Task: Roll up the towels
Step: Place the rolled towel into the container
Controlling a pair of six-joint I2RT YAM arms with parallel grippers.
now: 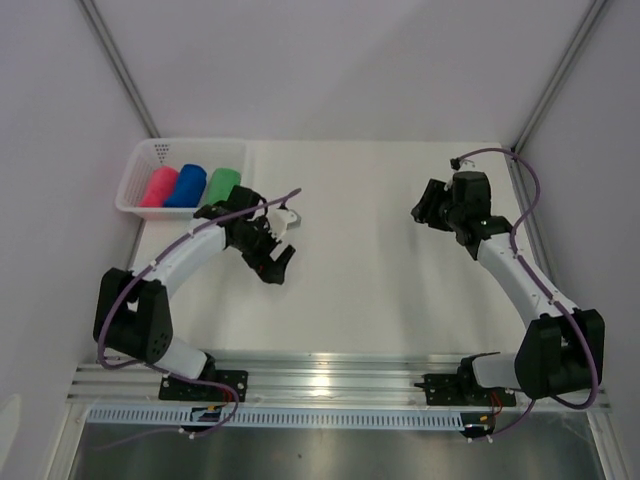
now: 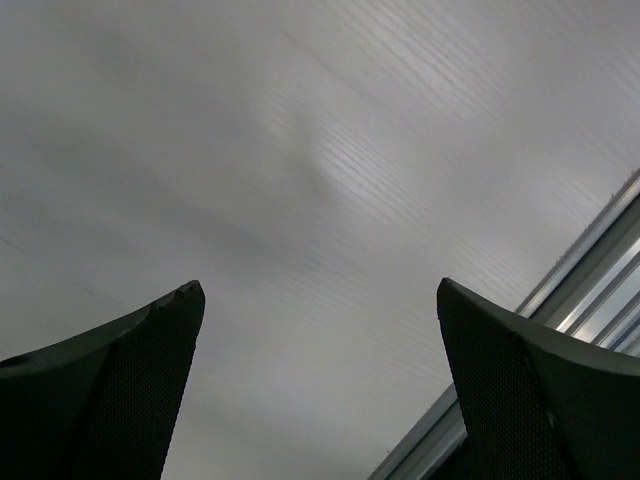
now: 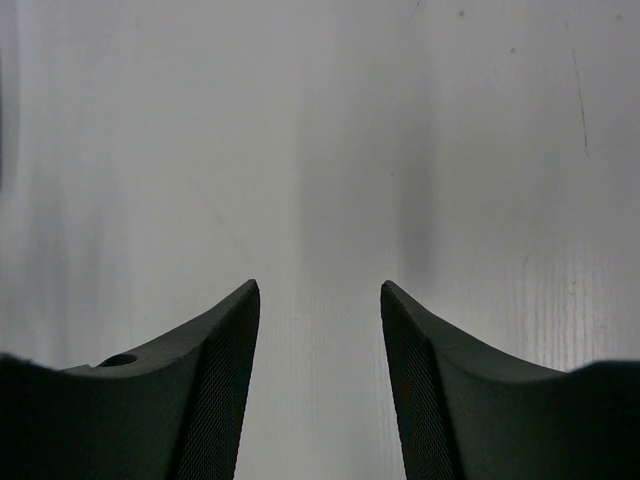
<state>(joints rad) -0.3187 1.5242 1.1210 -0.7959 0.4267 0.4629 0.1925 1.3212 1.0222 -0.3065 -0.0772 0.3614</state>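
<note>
The three towels are all rolled and lie side by side inside the white mesh basket (image 1: 133, 172), which stands at the far left corner of the tabletop (image 1: 370, 290). The pink towel (image 1: 158, 187) is on the left, the blue towel (image 1: 185, 186) is in the middle and touches it, and the green towel (image 1: 223, 183) is on the right, close to the blue one.

The left claw (image 1: 277, 260) is just beside the basket, on its near right side, above the bare tabletop and apart from the towels. Its jaws stand wide, and the left wrist view shows only the pale surface between the two dark fingers (image 2: 120, 400), with a metal rail (image 2: 600, 270) at the right edge.

The right claw (image 1: 424, 209) is at the far right part of the tabletop, well apart from the basket. Its jaws are also parted, a little narrower than the left ones, and nothing is between them; the right wrist view shows only the white surface there.

Both claws hold nothing
</note>
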